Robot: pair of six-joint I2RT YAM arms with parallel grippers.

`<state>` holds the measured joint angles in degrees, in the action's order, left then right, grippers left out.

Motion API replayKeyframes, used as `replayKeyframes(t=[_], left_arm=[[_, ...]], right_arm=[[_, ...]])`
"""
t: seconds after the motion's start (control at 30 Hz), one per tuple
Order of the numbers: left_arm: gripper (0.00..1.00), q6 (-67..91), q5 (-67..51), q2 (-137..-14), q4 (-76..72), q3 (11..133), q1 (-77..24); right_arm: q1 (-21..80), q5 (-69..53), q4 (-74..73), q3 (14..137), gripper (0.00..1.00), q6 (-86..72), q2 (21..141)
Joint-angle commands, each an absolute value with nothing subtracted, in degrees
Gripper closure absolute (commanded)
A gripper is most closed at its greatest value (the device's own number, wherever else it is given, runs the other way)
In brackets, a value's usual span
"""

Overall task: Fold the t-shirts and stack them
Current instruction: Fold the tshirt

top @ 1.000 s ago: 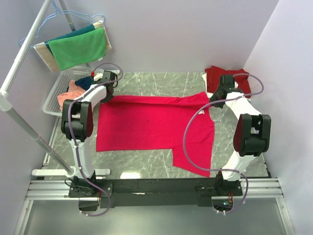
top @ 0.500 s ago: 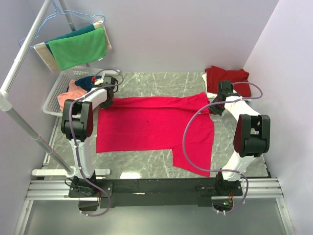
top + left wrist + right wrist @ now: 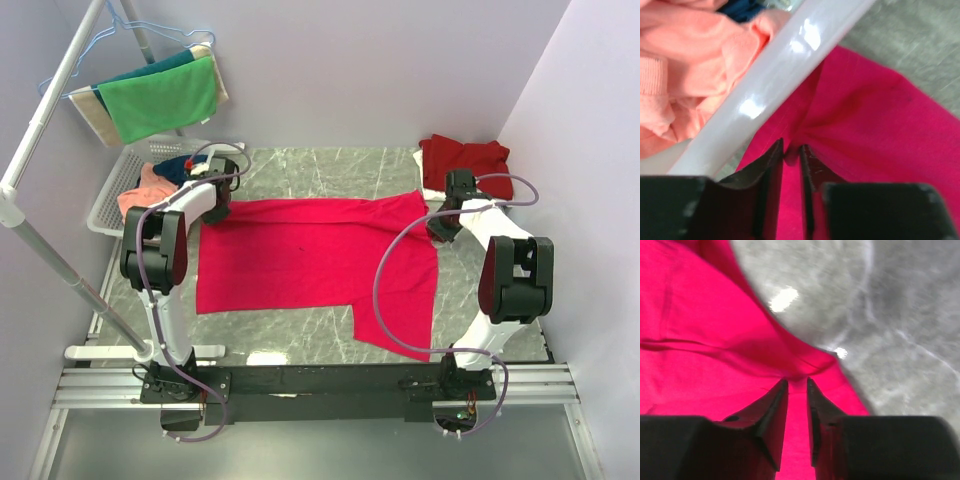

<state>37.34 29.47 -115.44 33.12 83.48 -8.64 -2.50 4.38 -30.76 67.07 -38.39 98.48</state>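
A bright pinkish-red t-shirt (image 3: 310, 260) lies spread flat on the marble table. My left gripper (image 3: 214, 203) is at its far left corner, jaws slightly open and opening on a fold of the fabric (image 3: 791, 153). My right gripper (image 3: 438, 228) is at its far right corner, jaws slightly open and opening over the fabric (image 3: 797, 382), which puckers at the tips. A darker maroon-red t-shirt (image 3: 463, 160) lies bunched at the back right. A salmon-orange t-shirt (image 3: 140, 190) and a navy one (image 3: 176, 165) lie in the basket at the left.
The white basket's rim (image 3: 103, 210) is close beside my left gripper and crosses the left wrist view (image 3: 790, 75). Green, teal and beige towels (image 3: 160, 98) hang on the rack at the back left. A white pole (image 3: 60, 265) runs down the left side.
Both grippers have moved nearer and down onto the shirt's far corners. The shirt lies much as before.
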Motion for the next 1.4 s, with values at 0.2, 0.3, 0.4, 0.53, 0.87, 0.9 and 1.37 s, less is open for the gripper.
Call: replayKeyframes(t=[0.2, 0.3, 0.4, 0.53, 0.87, 0.9, 1.37], left_arm=[[0.44, 41.75, 31.90, -112.59, 39.29, 84.73, -8.35], [0.46, 41.75, 32.17, -111.71, 38.68, 85.34, -8.35], [0.48, 41.75, 32.87, -111.45, 38.06, 86.22, -8.35], [0.54, 40.70, 31.12, -110.48, 35.61, 86.31, -8.52], [0.69, 38.23, 25.23, -103.27, 25.67, 79.80, -9.49], [0.70, 38.15, 25.31, -103.36, 25.75, 79.98, -9.49], [0.69, 37.00, 23.91, -107.13, 26.19, 83.05, -10.02]], right_arm=[[-2.90, 12.66, -38.59, 70.05, 0.59, -44.20, 95.89], [-2.99, 10.91, -36.83, 70.48, 0.59, -44.39, 95.45], [-2.29, 4.87, -33.06, 71.45, 0.60, -42.99, 95.97], [0.26, 1.85, -33.40, 75.40, 0.64, -42.10, 98.87], [5.10, -4.30, -34.27, 81.28, 0.64, -39.99, 107.04], [5.27, -4.83, -34.54, 82.08, 0.64, -39.56, 109.14], [8.35, -2.56, -44.19, 90.96, 0.66, -38.23, 120.75]])
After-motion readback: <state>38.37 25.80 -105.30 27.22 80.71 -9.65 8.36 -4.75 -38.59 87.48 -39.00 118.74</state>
